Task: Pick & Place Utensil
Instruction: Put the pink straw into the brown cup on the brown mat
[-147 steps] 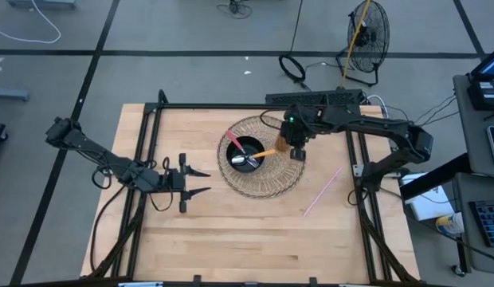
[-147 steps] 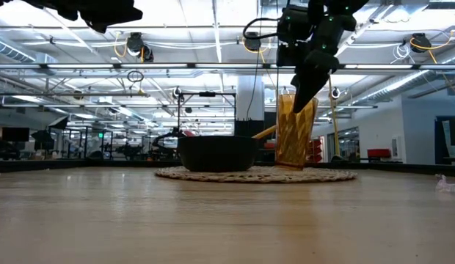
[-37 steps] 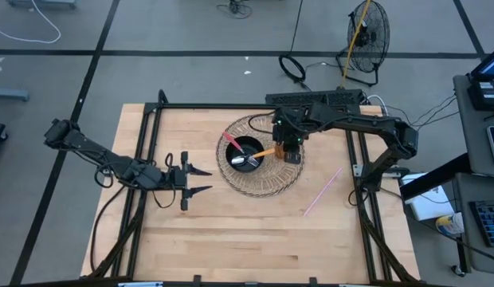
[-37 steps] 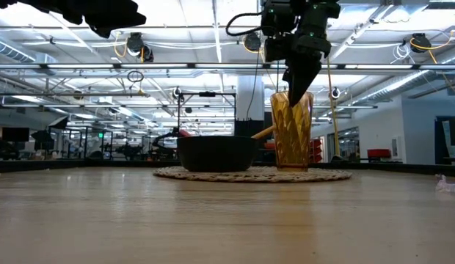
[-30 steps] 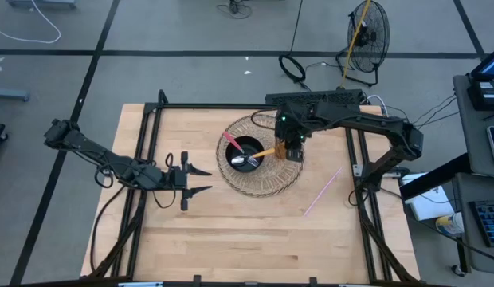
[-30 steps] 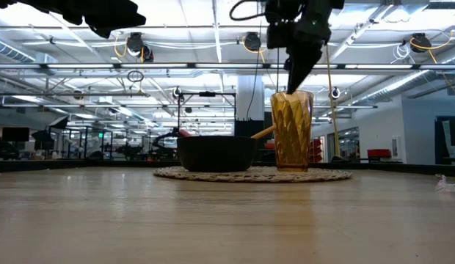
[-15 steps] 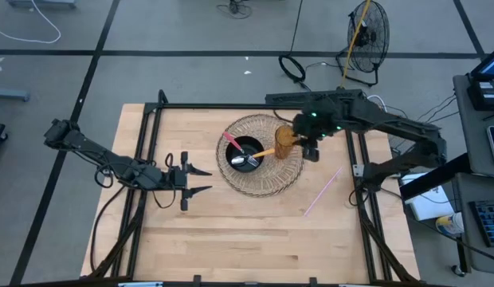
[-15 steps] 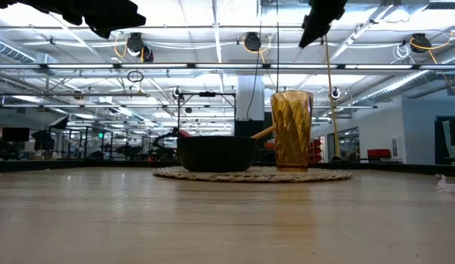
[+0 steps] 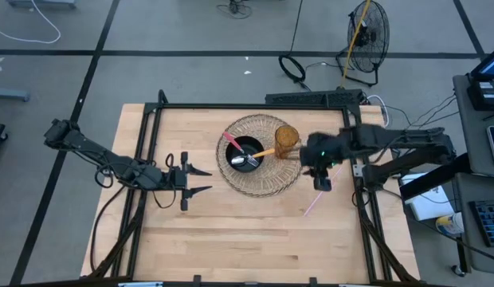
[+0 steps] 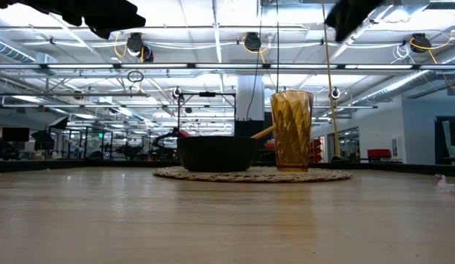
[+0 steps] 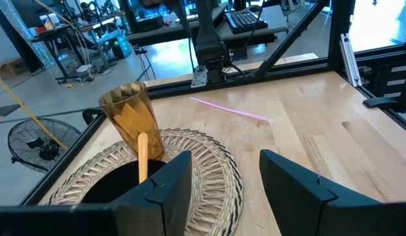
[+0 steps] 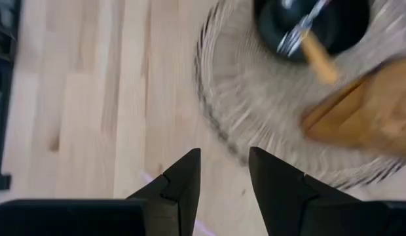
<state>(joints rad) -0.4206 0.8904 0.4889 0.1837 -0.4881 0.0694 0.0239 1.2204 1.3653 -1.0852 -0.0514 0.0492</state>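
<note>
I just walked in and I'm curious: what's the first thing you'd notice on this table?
The tall amber glass stands out, upright on the round woven mat near the table's middle, beside a black bowl holding utensils. Just right of the mat hovers the right gripper, open and empty, with a pink straw lying on the wood under it. The left gripper waits, open, at the table's left.

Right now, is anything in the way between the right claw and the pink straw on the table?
Nothing visible. The right claw hangs open beside the pink straw, with only bare table around it.
</note>
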